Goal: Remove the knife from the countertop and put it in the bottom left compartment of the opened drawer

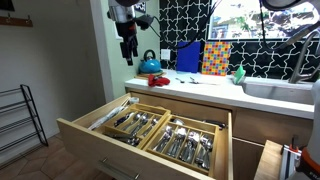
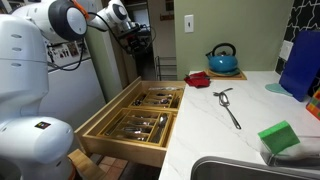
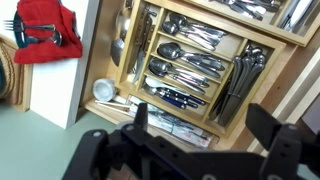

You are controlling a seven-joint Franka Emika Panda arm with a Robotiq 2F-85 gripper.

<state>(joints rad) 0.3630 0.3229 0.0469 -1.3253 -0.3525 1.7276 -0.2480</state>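
Observation:
The knife [image 2: 233, 110] is a slim silvery utensil lying flat on the white countertop [image 2: 215, 130], between the blue kettle and the sink. The wide wooden drawer [image 1: 95, 135] stands open with two cutlery trays full of silver utensils; it also shows in an exterior view [image 2: 128, 140] and in the wrist view [image 3: 270, 90]. The narrow front-left section of the left tray [image 1: 112, 117] lies along the drawer's front panel. My gripper [image 1: 128, 55] hangs high above the drawer, open and empty, far from the knife. It also shows in an exterior view [image 2: 135, 40] and in the wrist view [image 3: 205, 118].
A red cloth [image 2: 198, 78] and a blue kettle [image 2: 222, 60] sit at the counter's far end. A green sponge [image 2: 278, 137] lies by the sink [image 2: 250, 170]. A colourful board [image 1: 215, 56] leans on the tiled wall. A wire rack [image 1: 18, 120] stands on the floor.

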